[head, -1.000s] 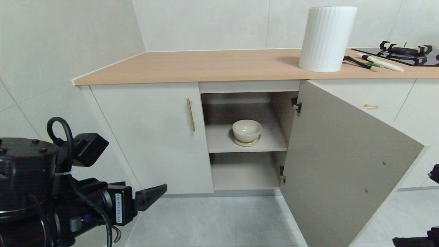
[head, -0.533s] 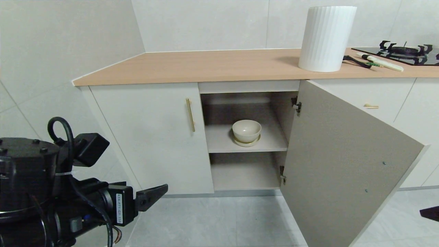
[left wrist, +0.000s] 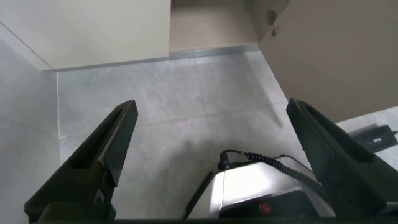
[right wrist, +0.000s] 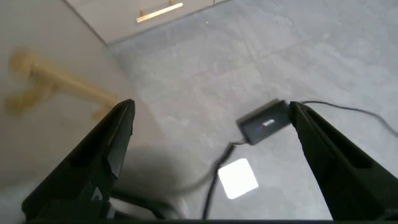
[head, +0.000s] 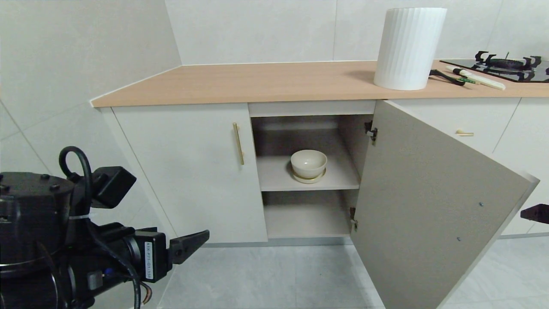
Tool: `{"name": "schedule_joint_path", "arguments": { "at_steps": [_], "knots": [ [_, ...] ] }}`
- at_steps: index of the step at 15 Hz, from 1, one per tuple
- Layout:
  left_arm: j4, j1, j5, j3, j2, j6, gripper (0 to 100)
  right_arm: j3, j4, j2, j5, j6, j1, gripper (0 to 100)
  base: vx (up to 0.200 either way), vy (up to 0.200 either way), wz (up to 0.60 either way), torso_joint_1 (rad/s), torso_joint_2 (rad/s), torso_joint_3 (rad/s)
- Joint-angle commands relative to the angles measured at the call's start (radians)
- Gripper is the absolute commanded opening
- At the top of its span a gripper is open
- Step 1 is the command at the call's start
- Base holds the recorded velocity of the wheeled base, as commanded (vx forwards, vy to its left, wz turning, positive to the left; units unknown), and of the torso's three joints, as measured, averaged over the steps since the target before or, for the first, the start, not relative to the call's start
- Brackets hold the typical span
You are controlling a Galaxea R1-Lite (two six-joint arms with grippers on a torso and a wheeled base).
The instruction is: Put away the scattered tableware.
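Note:
A cream bowl (head: 308,162) sits on a small plate (head: 308,177) on the middle shelf of the open cabinet (head: 306,182). The cabinet door (head: 429,206) stands swung out to the right. My left gripper (left wrist: 211,155) hangs open low at the left, over the floor in front of the shut left door, with nothing between its fingers (head: 188,245). My right gripper (right wrist: 211,155) is open and empty on the outer side of the open door, with the door's gold handle (right wrist: 56,84) close beside it. Its dark tip (head: 534,213) pokes in just past the door's free edge.
On the wooden countertop (head: 257,81) stand a tall white ribbed cylinder (head: 408,48), some utensils (head: 472,78) and a gas hob (head: 506,64). A small black box with a cable (right wrist: 264,121) lies on the grey tiled floor (head: 279,274). The bottom shelf (head: 306,219) is bare.
My right gripper has risen from the lower right corner to beside the door's free edge. The door's free edge has shifted slightly. The left arm, bowl and plate have not moved.

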Motion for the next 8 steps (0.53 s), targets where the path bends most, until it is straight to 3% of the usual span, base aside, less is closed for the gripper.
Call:
{"name": "schedule_joint_path", "arguments": {
  "at_steps": [1, 8],
  "knots": [
    [-0.001, 0.0, 0.001, 0.0, 0.002, 0.0, 100, 0.001, -0.026, 0.059, 0.003, 0.011, 0.0, 100, 0.0, 0.0, 0.0, 0.0, 0.0, 0.0],
    [-0.001, 0.0, 0.001, 0.0, 0.002, 0.0, 100, 0.024, -0.117, 0.14, 0.006, 0.118, 0.074, 100, 0.0, 0.0, 0.0, 0.0, 0.0, 0.0]
  ]
}}
